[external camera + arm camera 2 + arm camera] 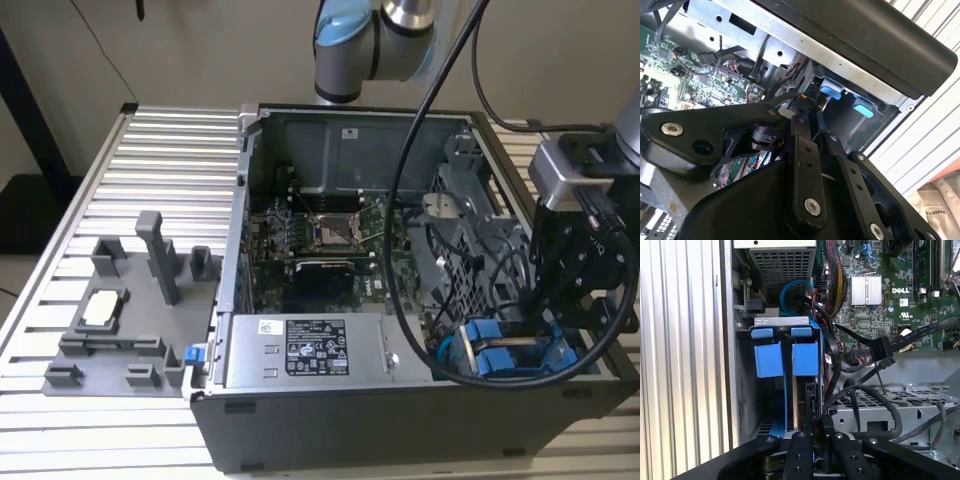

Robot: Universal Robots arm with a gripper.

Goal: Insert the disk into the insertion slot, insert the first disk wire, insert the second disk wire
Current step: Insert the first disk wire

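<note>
One disk [805,360] sits in the slot [746,400], near right; the hand [818,423], narrow, pinches a black plug [812,412] at its edge.

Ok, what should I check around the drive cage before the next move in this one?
1. Disk in the insertion slot: its blue carrier sits inside, next to the other blue carrier. Ok.
2. Claw alignment: it is at the slot, in line with the disk. Ok.
3. Wire seated in the disk: the joint is hidden by the claw. Cannot tell.
4. Cable clearance: black cables run close beside the claw and might snag. Not ok.
5. Black connector: it is pinched in the claw at the disk's edge. Ok.
</note>
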